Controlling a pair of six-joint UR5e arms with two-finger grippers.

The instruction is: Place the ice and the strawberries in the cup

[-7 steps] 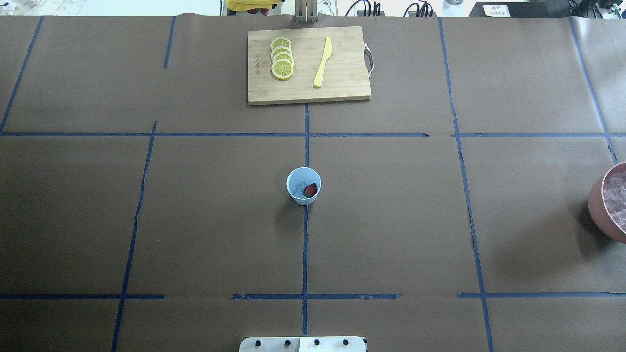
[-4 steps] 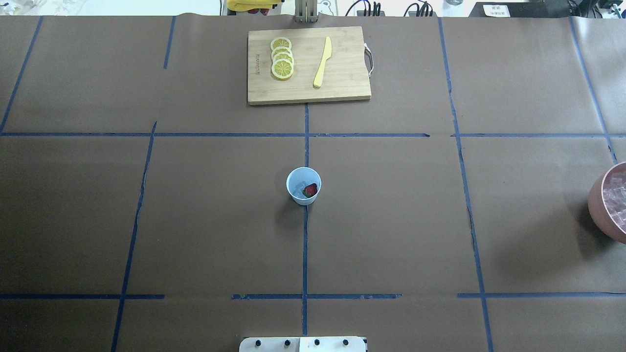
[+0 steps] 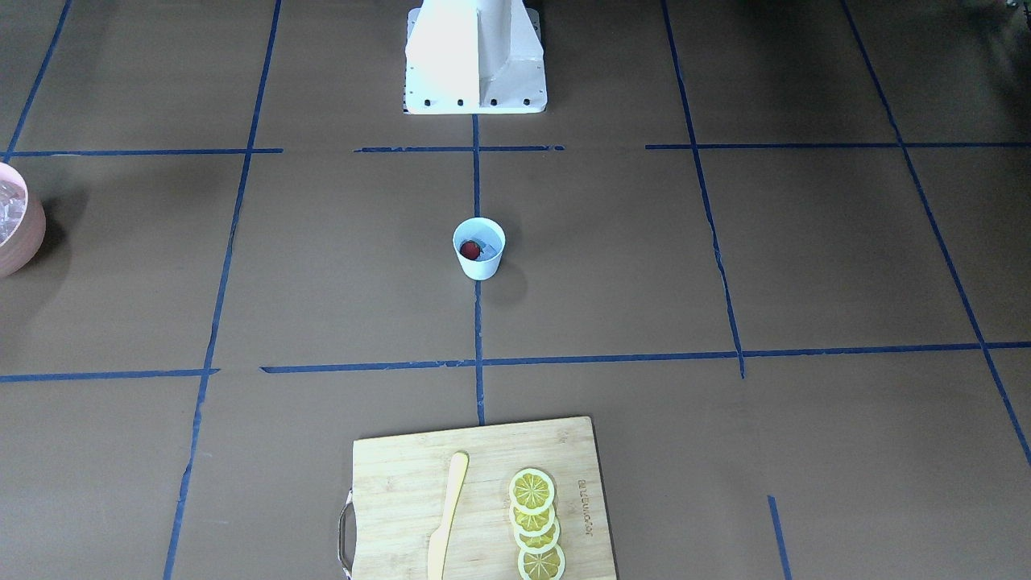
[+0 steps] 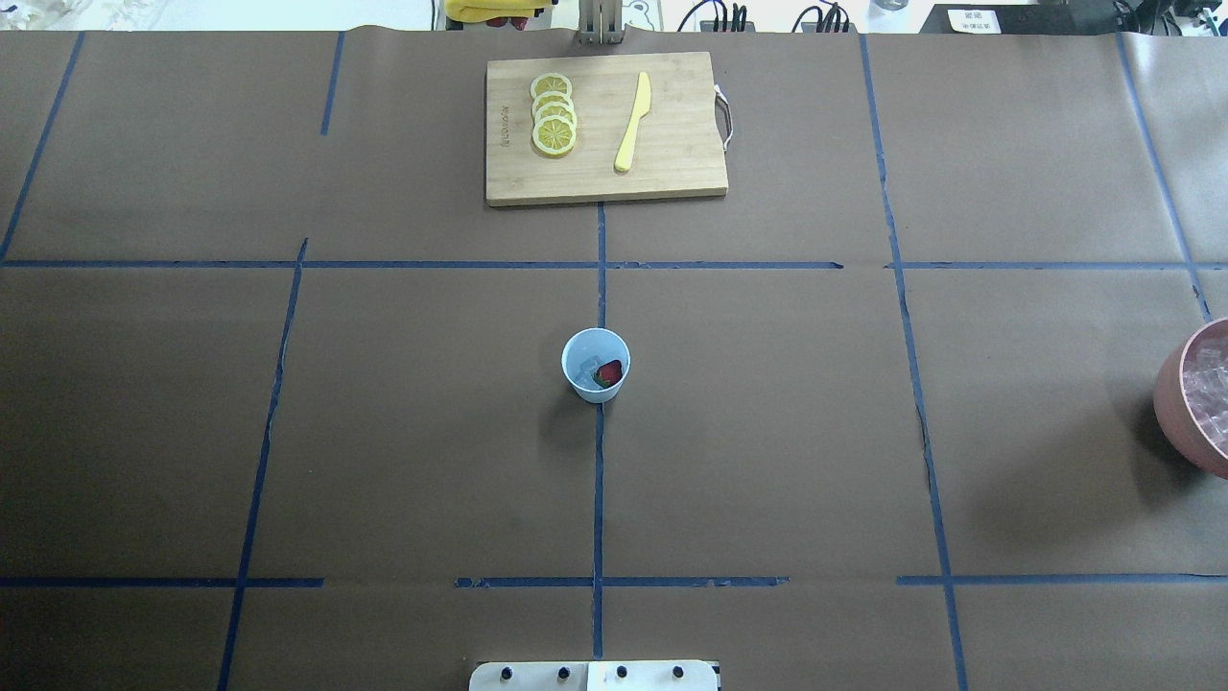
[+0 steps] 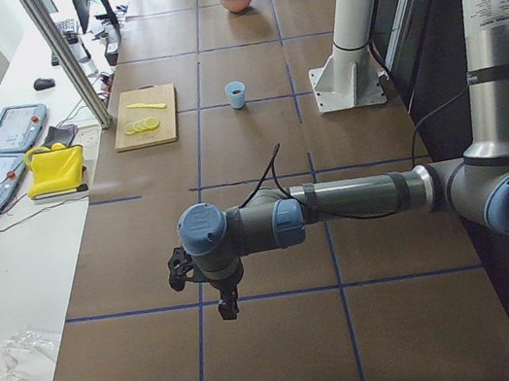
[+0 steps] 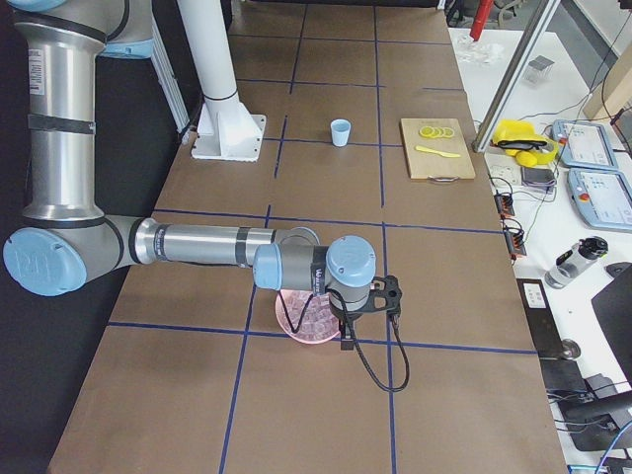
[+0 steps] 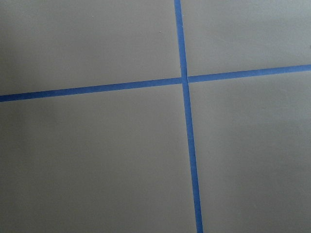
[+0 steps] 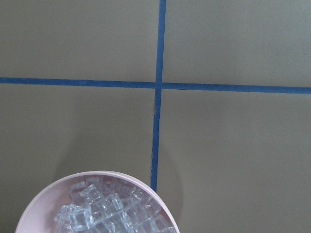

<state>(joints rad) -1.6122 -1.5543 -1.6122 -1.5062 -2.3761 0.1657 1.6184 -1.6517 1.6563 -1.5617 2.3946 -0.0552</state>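
Observation:
The small white cup point(image 4: 595, 365) stands upright at the table's centre on a blue tape line, also in the front-facing view point(image 3: 479, 248). Inside it lie a red strawberry point(image 4: 608, 372) and a clear piece of ice point(image 4: 583, 369). More ice point(image 8: 112, 213) fills the pink bowl point(image 4: 1175, 403) at the table's right edge. My left gripper point(image 5: 223, 304) hangs over bare table far to the left of the cup. The right gripper point(image 6: 348, 341) hovers beside the pink bowl point(image 6: 296, 326). Whether either is open or shut, I cannot tell.
A wooden cutting board point(image 4: 604, 130) at the far middle edge carries lemon slices point(image 4: 554, 115) and a yellow knife point(image 4: 633, 123). The robot's white base point(image 3: 475, 56) stands at the near edge. Brown paper with blue tape lines covers the table.

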